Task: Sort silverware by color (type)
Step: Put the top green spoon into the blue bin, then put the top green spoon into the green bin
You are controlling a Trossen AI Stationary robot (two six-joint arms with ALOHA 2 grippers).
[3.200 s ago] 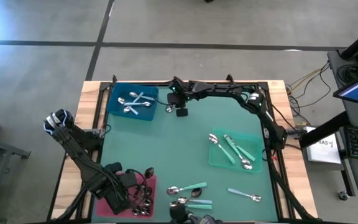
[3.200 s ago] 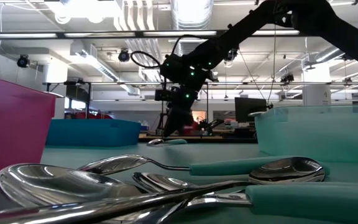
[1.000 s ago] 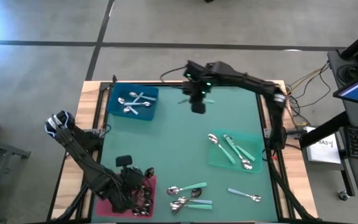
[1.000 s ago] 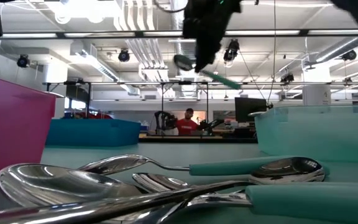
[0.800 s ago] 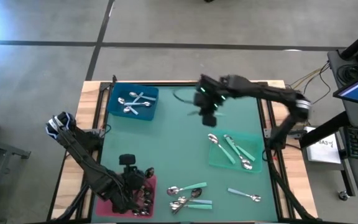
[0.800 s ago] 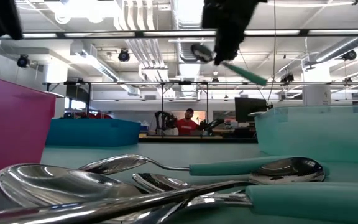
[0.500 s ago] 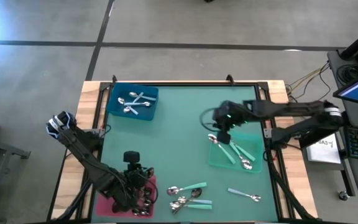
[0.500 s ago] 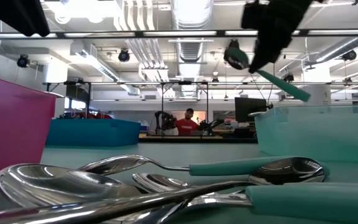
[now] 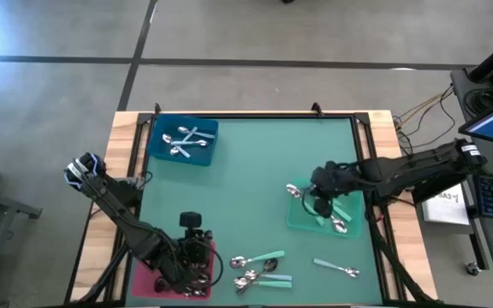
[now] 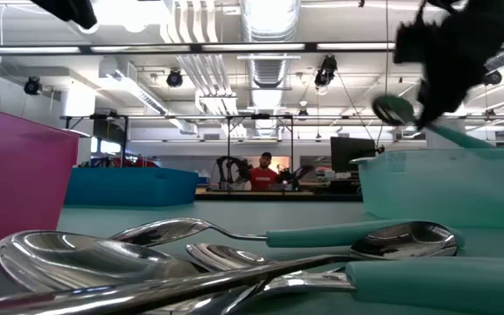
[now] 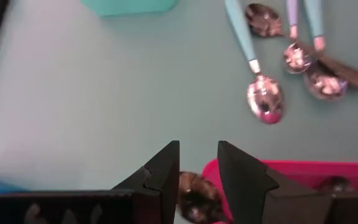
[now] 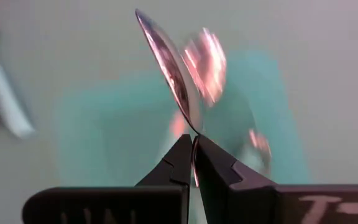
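Swung across from beside blue tray (image 9: 183, 141) to over green tray (image 9: 354, 224): right gripper (image 9: 321, 204), clamped on mint-handled spoon (image 10: 395, 111), carrying step. Next: lower, release among spoons directly below, tray wall clear. Left gripper (image 11: 197, 168) part open, empty, over pink tray (image 11: 328, 171). Loose spoons (image 9: 259, 268) well aside, unsorted.

Blue (image 9: 184, 142), pink (image 9: 176, 279), mint-green trays (image 9: 325, 208)
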